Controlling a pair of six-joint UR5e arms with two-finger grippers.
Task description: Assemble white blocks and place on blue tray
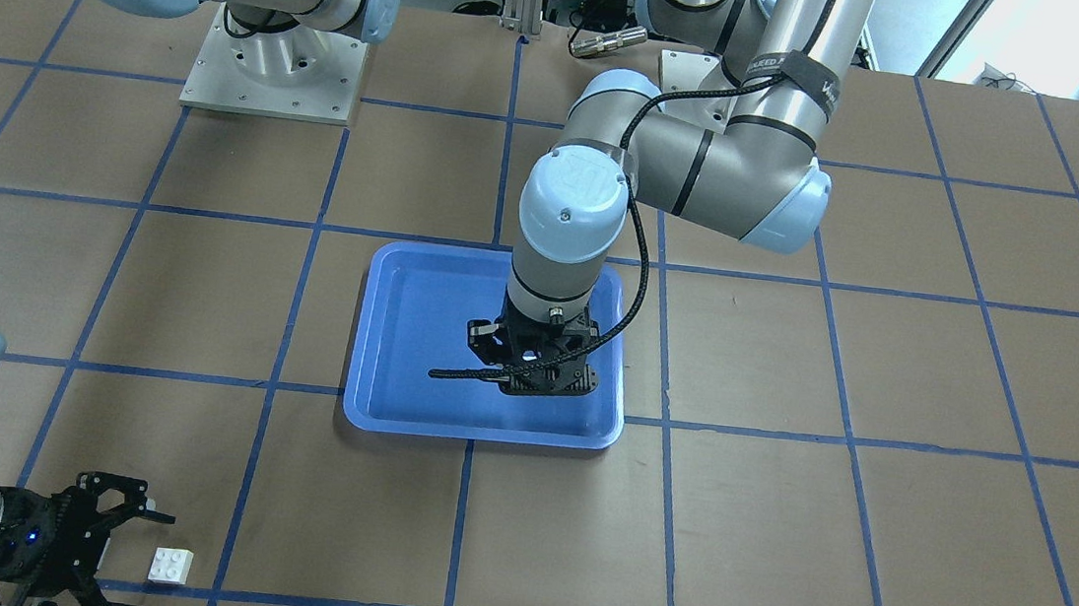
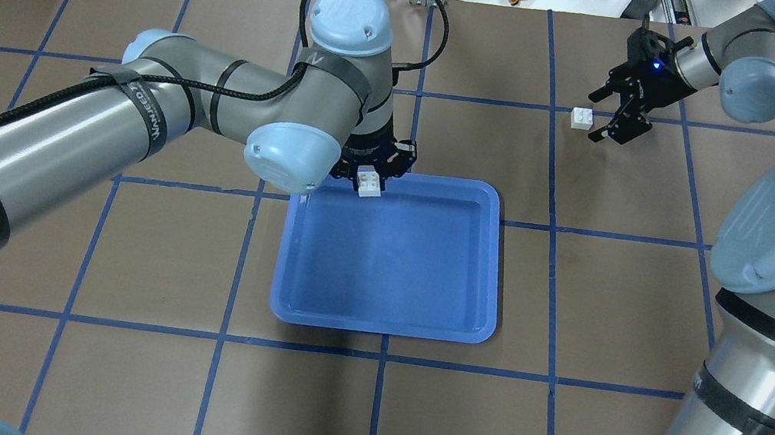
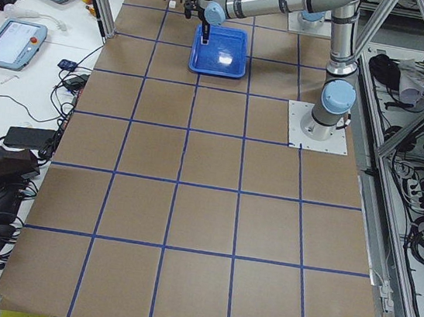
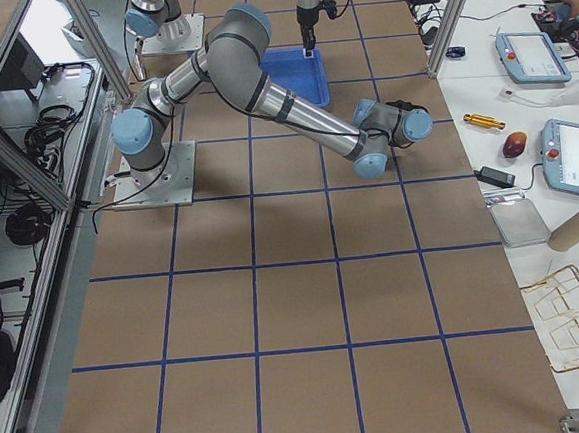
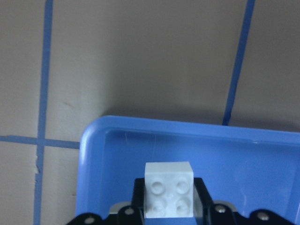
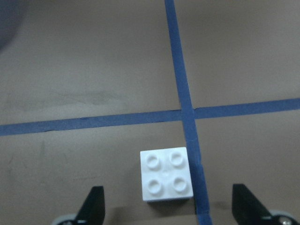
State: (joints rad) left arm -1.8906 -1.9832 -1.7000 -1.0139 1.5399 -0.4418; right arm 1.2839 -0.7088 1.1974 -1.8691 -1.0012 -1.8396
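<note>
**Two tools, two blocks, one tray waiting**

My left tool (image 2: 371,174) pinches one white block (image 2: 368,183) over a corner of the blue tray (image 2: 386,272); my right tool (image 6: 171,206) hangs spread by the other white block (image 6: 166,175) on the worktop (image 2: 637,210).
I should close squarely on its side walls, studs up, clear of the tape line (image 6: 180,70) just beside it; the front view hides my left grip; the held block does not touch the tray.
</note>
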